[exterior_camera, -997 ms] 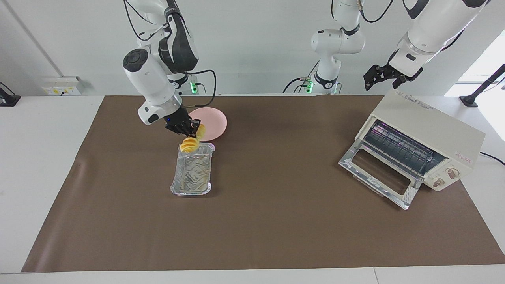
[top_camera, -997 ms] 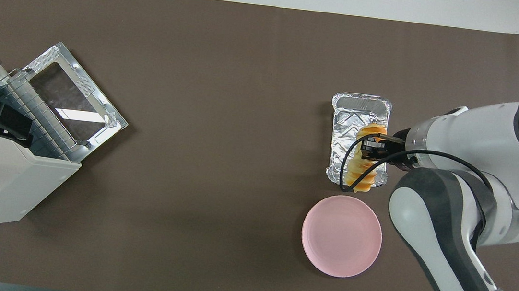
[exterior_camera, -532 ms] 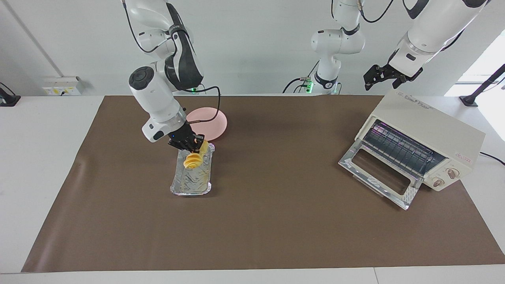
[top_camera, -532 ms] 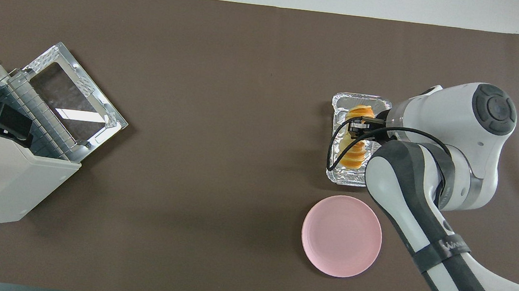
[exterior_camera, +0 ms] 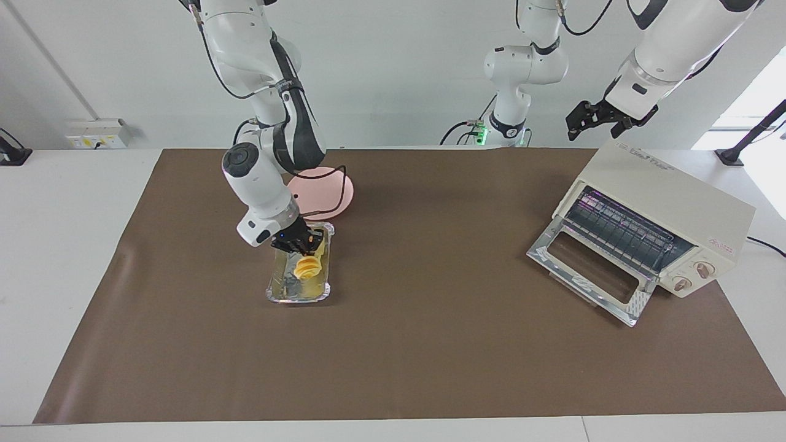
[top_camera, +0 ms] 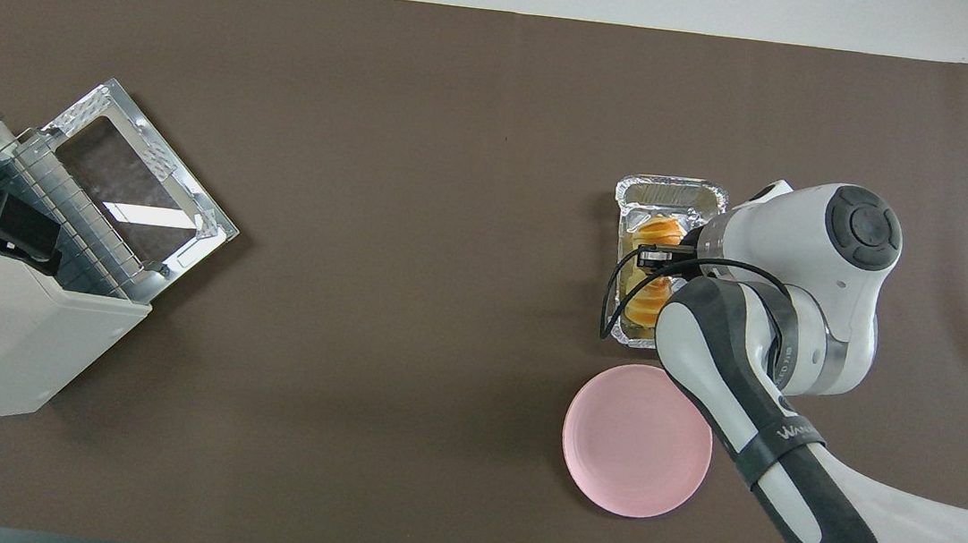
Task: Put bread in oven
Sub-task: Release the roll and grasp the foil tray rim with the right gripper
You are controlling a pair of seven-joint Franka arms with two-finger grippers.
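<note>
We show a table covered by a brown mat (exterior_camera: 430, 344). The oven (exterior_camera: 660, 209) stands at the left arm's end, its glass door (exterior_camera: 589, 270) dropped flat and the wire rack (exterior_camera: 620, 230) exposed. The left gripper (exterior_camera: 599, 120) waits above the oven's top, jaws apart and empty.

At the right arm's end lie the pink plate (exterior_camera: 334, 190) and, just beside it and farther from the robots, the foil tray (exterior_camera: 299, 298). The bread (exterior_camera: 307, 267) sits low inside this tray, pinched by the right gripper (exterior_camera: 299, 244), whose fingers are closed around the middle of the loaf. We cannot tell whether the loaf's underside rests on the foil.

We judge the bread to be well apart from the oven, so the long carry across the table remains.

Risks, as we read them:
- The tray is light foil. A gripper pressed against its wall or rim could dent it or drag it along the mat.
- The grip is around the middle of a ridged, soft loaf. Opened while tilted, the loaf may roll onto the tray's rim. Squeezed harder, it may tear at a ridge.
- The arm's cable (top_camera: 616, 299) loops over the tray and could snag its rim.
- The left gripper, hanging over the oven, could crowd any later approach to the open door.
</note>
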